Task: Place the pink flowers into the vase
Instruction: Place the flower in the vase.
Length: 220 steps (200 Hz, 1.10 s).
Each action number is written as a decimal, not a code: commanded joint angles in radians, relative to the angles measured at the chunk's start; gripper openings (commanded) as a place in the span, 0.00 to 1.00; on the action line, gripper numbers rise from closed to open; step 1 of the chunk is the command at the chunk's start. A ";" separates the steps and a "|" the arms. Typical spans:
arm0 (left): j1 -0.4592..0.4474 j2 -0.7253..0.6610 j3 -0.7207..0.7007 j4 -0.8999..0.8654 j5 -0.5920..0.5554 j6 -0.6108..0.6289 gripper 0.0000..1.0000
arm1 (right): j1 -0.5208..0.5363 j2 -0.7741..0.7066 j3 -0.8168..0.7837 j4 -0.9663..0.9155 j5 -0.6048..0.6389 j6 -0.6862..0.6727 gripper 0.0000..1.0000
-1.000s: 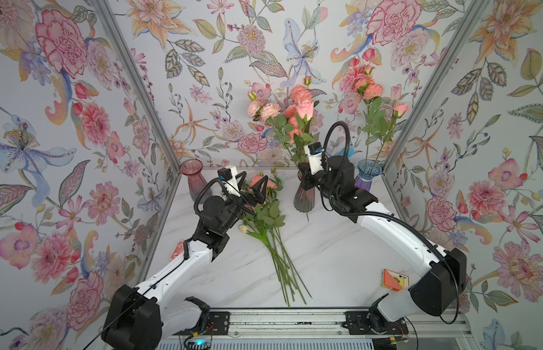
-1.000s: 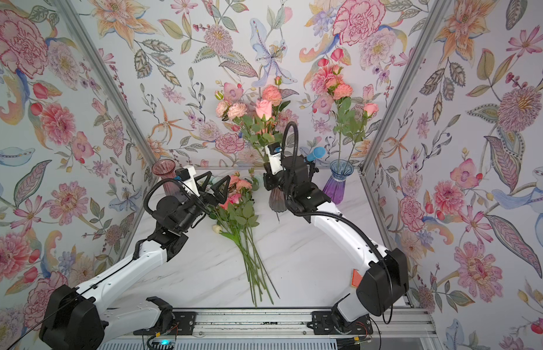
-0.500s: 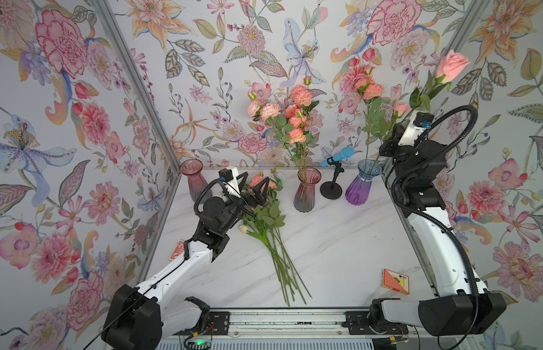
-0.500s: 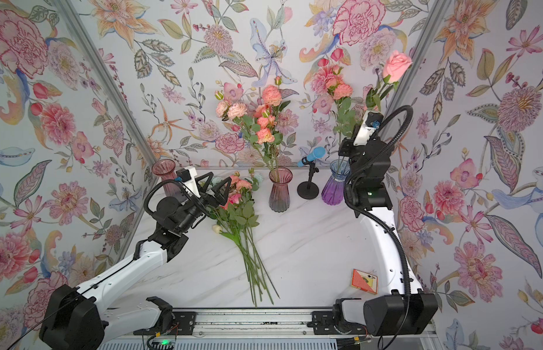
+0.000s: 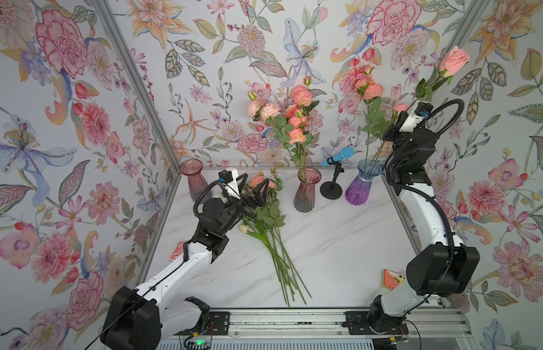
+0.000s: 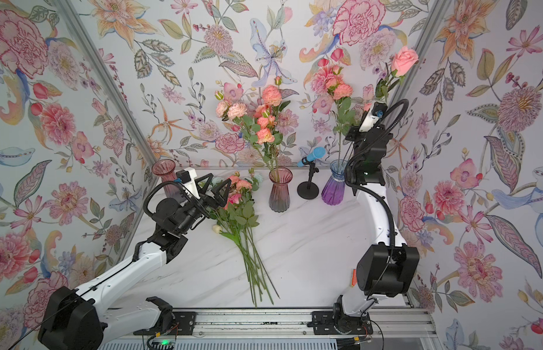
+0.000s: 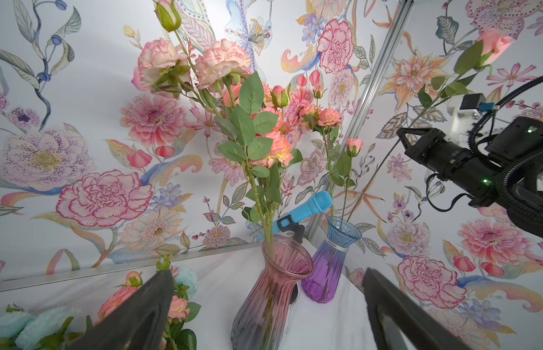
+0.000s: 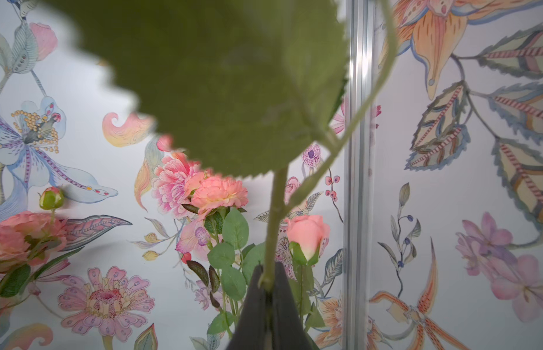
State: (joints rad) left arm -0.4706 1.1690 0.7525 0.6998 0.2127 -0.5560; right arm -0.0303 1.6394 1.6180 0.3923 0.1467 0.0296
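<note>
Rose stem [image 8: 274, 212] pinched in right end effector [image 8: 268, 272]; left end effector [image 5: 255, 179] spread

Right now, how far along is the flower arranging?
Done: pink flowers stand in the ribbed pink vase and the blue-purple vase. In hand: the right gripper is shut on the stem of a pink rose, held high. Left: the bunch lying on the marble table by the open left gripper.

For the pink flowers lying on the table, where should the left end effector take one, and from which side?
Likely a bare green stem below the leaves, from straight above, jaws across it. The pink flowers lie flat, heads and leaves bunched by the open left end effector, while the stems fan apart toward the front, so one could be singled out there.
</note>
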 commanded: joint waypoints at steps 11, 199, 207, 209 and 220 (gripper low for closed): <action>0.002 -0.027 -0.008 -0.016 -0.003 0.031 1.00 | -0.003 0.052 0.018 0.039 0.002 -0.020 0.00; 0.003 -0.012 -0.013 -0.002 -0.010 0.002 1.00 | 0.072 -0.076 -0.187 -0.153 0.094 0.044 0.99; 0.003 -0.015 -0.014 -0.002 -0.010 0.001 1.00 | 0.102 -0.102 -0.205 -0.169 0.089 0.028 0.99; 0.003 -0.015 -0.015 -0.001 -0.010 0.002 1.00 | 0.110 -0.107 -0.209 -0.174 0.088 0.023 0.99; 0.003 -0.019 -0.015 -0.008 -0.010 0.004 1.00 | 0.163 -0.135 -0.222 -0.208 0.095 -0.010 0.99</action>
State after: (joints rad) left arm -0.4706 1.1614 0.7525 0.6891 0.2043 -0.5541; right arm 0.0357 1.5864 1.4292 0.2363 0.2253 0.0753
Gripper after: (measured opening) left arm 0.998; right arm 0.993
